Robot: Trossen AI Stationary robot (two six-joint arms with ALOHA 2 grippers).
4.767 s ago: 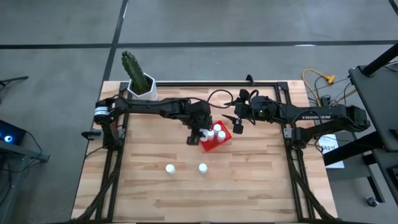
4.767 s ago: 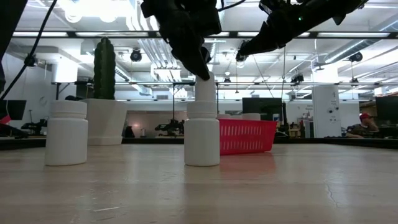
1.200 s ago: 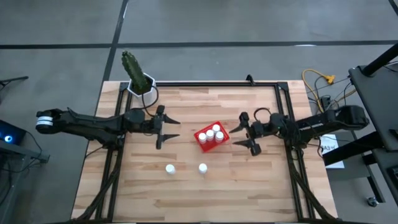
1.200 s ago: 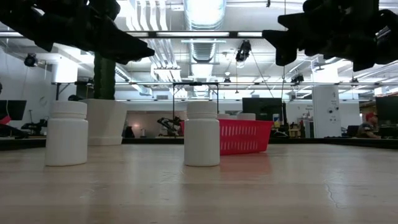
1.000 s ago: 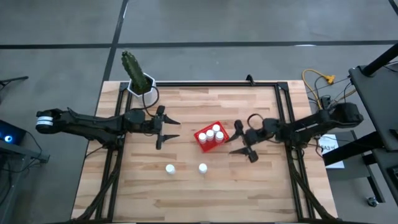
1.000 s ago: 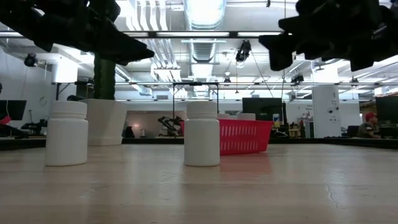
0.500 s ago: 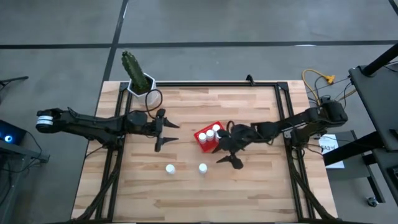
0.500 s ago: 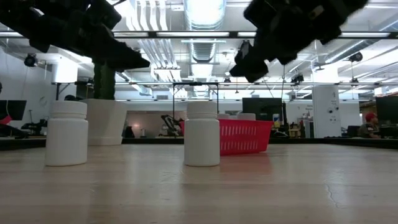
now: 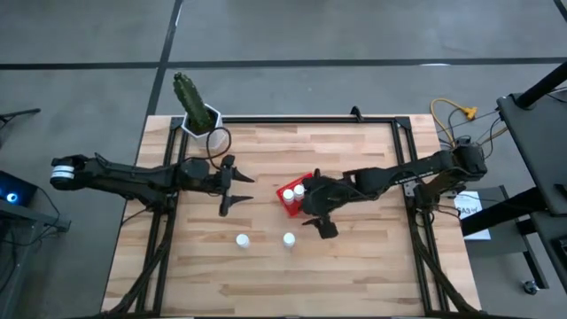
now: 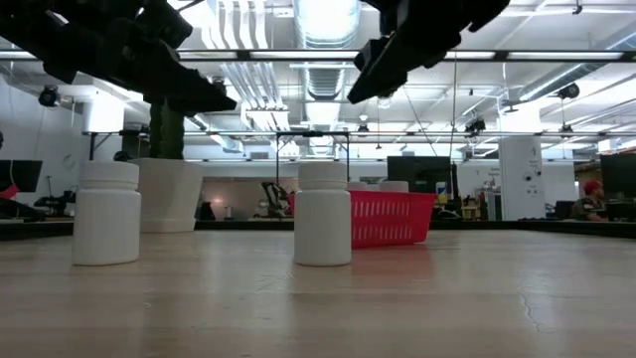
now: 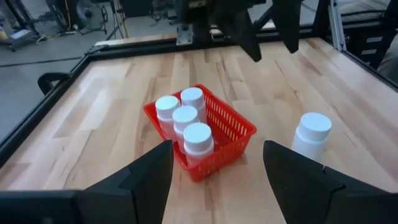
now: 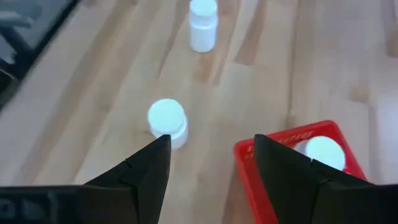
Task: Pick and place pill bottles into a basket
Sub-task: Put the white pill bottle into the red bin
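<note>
1. Right gripper (image 9: 317, 219) is hovering spread and empty, just beside the basket (image 9: 288, 197), over the nearer loose bottle (image 9: 289, 238).
2. Basket is holding four pill bottles (image 11: 185, 119); the second loose bottle (image 9: 242, 239) is standing upright on the table (image 9: 354, 266).
3. Left gripper (image 9: 232, 190) is waiting, spread, well apart.
4. Judged step: reaching; next, descending squarely around the cap.

two dark arms (image 9: 142, 177) with black tapered fingers (image 11: 149, 177) (left arm's elbow is white-banded).
</note>
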